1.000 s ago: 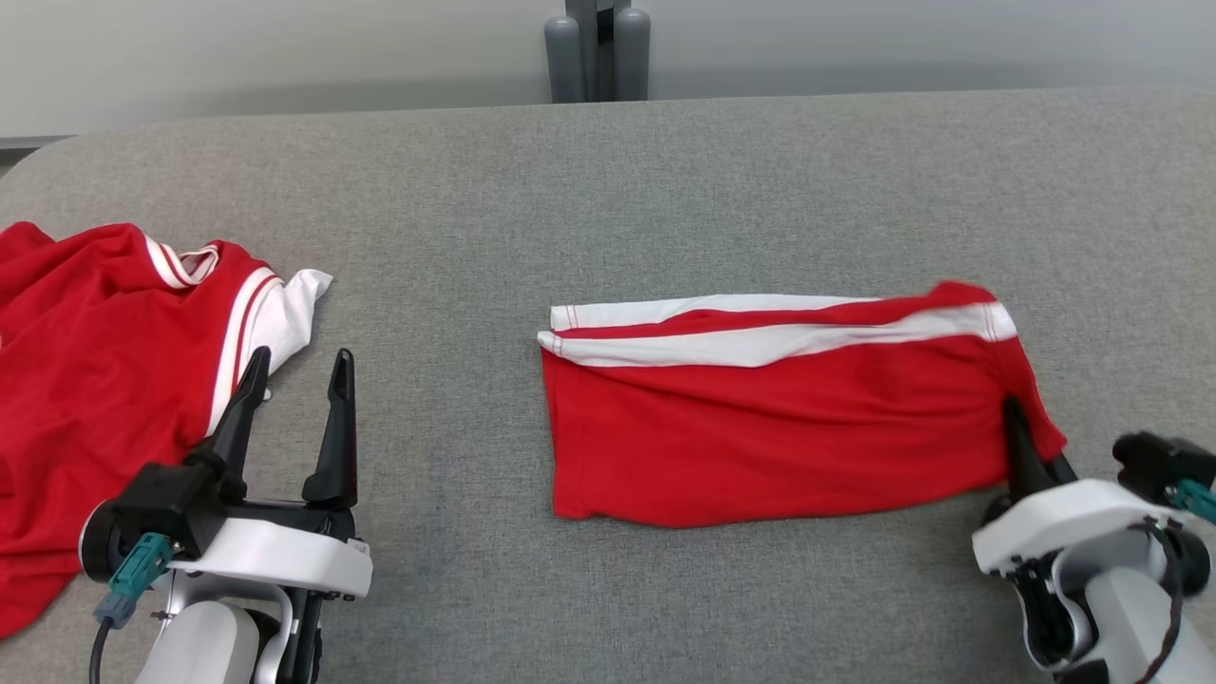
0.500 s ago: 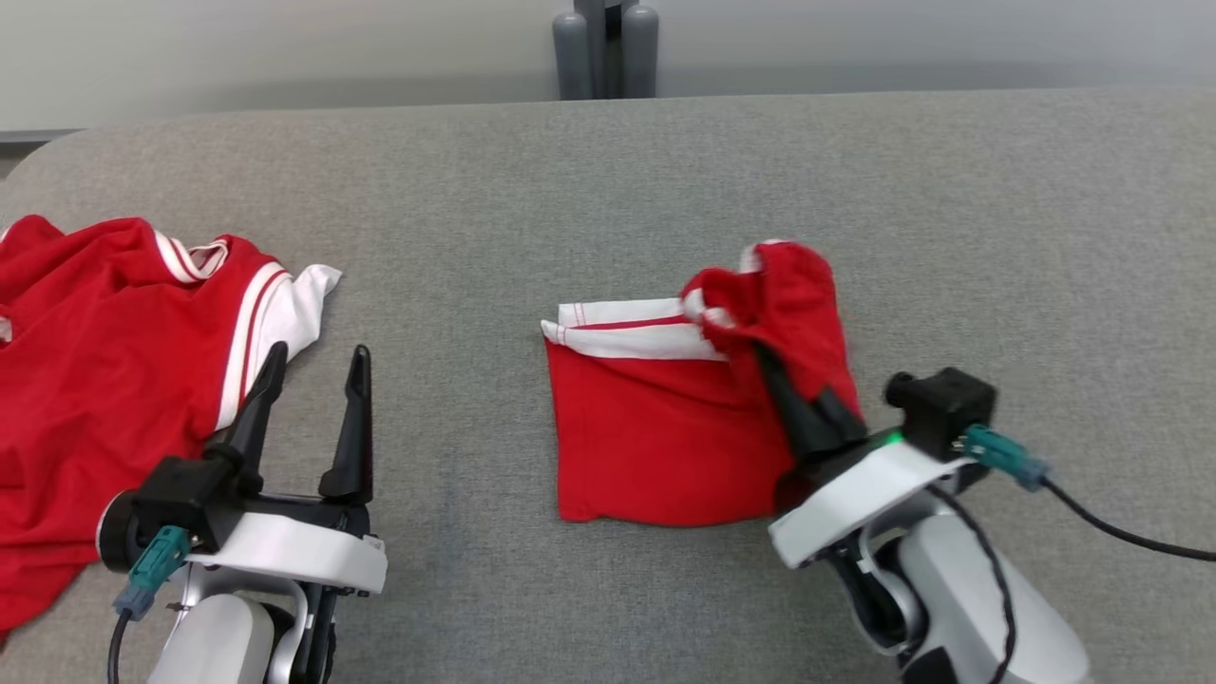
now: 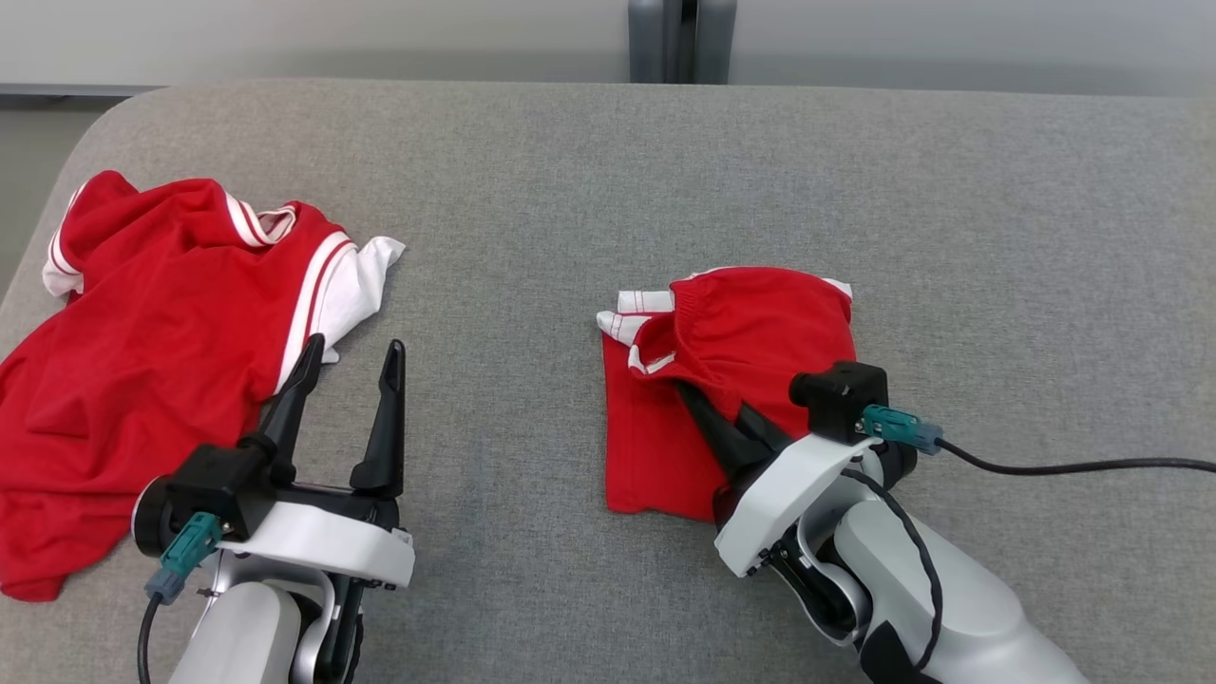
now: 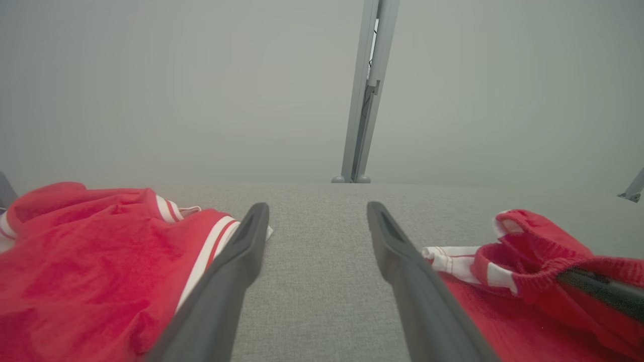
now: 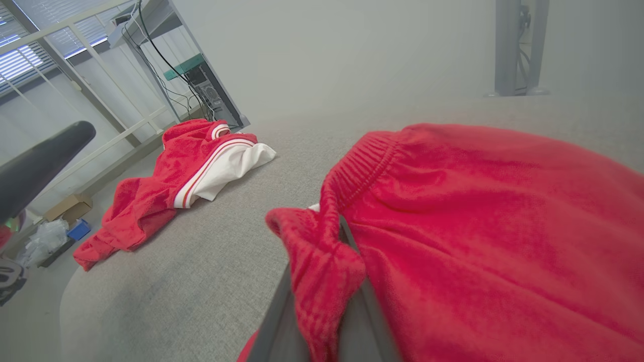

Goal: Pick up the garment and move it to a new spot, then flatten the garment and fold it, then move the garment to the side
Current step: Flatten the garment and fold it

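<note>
Grey fabric covers the table (image 3: 570,171) across the head view, with a pale wall and a grey post (image 3: 679,38) at the top edge. The garment (image 3: 769,323), red shorts with white stripes, lies right of centre, its upper layer doubled over toward the left. The right gripper (image 3: 708,418), fingers together, pinches the ribbed waistband. At lower left the left gripper (image 3: 353,345) holds nothing, its fingers apart. A red jersey (image 3: 142,361) lies crumpled at the left.

From the left wrist, spread fingers frame bare grey cloth, with the garment at lower right and the jersey at lower left.

From the right wrist, red cloth drapes the bottom and right. Metal railings (image 5: 100,75) and a computer tower (image 5: 214,95) stand at upper left.
</note>
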